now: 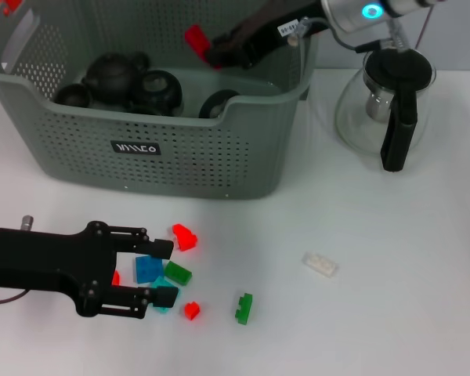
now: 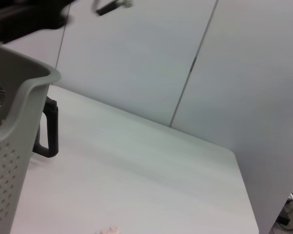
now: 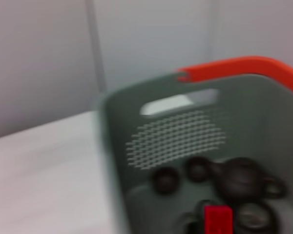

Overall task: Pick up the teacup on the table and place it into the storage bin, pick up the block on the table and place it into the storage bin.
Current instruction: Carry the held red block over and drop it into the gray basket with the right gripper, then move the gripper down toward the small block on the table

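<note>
The dark teaware already lies in the grey-green perforated plastic storage bin, the right gripper pinches a small red block above it, and the left gripper, fingers wide, hovers well above a blue plastic block among several left on the white table.

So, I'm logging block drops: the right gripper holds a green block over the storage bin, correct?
Not quite: the block in the right gripper is red, not green, as the head view shows. It is held over the storage bin, as you said.
</note>
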Robot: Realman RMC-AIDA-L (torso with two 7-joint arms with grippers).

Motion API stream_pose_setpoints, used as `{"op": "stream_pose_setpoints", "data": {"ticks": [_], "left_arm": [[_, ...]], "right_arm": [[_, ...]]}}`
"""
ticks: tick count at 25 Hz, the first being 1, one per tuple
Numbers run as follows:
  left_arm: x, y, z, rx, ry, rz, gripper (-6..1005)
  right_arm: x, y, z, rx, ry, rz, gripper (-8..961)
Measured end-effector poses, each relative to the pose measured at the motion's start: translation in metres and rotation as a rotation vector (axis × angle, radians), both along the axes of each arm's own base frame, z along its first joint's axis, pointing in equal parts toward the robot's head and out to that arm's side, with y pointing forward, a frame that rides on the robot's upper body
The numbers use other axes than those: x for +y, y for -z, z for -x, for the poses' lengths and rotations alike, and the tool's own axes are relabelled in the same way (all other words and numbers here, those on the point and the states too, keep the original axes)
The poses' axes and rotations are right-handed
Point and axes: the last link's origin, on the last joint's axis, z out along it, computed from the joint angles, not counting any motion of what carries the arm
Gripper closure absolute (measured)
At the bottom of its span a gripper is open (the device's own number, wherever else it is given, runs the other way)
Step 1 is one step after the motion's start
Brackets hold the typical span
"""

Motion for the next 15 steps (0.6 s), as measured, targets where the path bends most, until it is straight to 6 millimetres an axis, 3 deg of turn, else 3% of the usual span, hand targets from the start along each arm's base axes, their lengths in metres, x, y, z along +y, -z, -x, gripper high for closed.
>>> {"op": "stream_pose_setpoints", "data": {"ticks": [7, 14, 15], "left_arm": [[-0.001, -0.001, 0.002, 0.002, -0.005, -0.001, 291], [-0.002, -0.003, 0.005, 0.008, -0.008, -0.005, 291], [-0.002, -0.003, 0.005, 0.008, -0.008, -0.006, 291]], "right_arm": [[0.016, 0.015, -0.01, -0.055, 0.037, -0.095, 740], [0.021, 0.002, -0.002, -0.021, 0.012, -0.162, 735], [0.021, 0.0, 0.0, -0.013, 0.003, -0.172, 699]]}}
